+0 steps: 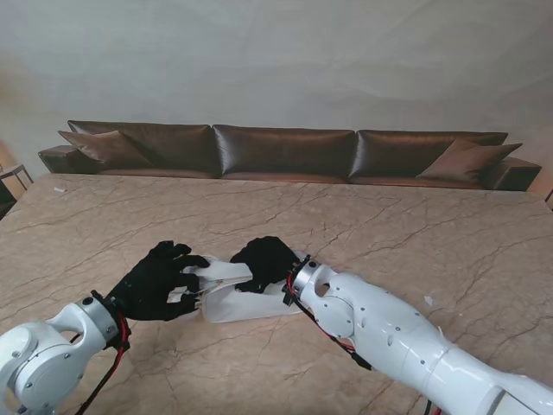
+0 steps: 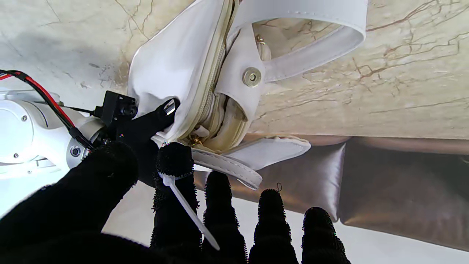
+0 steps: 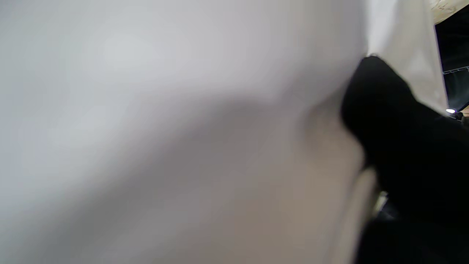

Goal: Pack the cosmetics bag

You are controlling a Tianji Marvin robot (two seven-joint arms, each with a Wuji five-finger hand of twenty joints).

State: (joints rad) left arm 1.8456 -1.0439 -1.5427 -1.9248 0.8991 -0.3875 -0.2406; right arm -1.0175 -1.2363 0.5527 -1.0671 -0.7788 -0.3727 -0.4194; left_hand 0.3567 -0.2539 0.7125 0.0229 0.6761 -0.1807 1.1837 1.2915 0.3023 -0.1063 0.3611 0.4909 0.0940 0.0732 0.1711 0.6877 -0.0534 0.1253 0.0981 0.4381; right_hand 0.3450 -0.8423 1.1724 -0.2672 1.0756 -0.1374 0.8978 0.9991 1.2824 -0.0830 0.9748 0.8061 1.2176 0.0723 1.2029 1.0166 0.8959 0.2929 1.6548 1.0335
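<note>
A long brown sofa [image 1: 285,151] stood along the far side of the room. In front of it was a big marble table [image 1: 415,233] with thin dark lines running through it.

Two white robot arms came in from the near corners. Each one ended in a black hand.

A white cosmetics bag [image 1: 233,298] lay on the table close to me, between the two hands. It was a little left of the middle.

The right hand [image 1: 266,262] lay on top of the bag with its fingers curled down onto it. From the right wrist, almost all I could see was blurry white cloth pressed close to the camera, with one black finger [image 3: 388,110] against it. It looked like it was gripping the bag.

The left hand [image 1: 160,281] was at the left end of the bag. Its fingers were partly bent, and its fingertips [image 2: 175,161] touched the edge of the bag by the zipper [image 2: 210,88]. I could not tell if it really held the bag.

The zipper was open at that end. A white strap [image 2: 315,51] looped out from the bag. A small round metal snap [image 2: 252,77] sat on a flap.

A thin white plastic tie [image 2: 190,212] was on one left finger.
</note>
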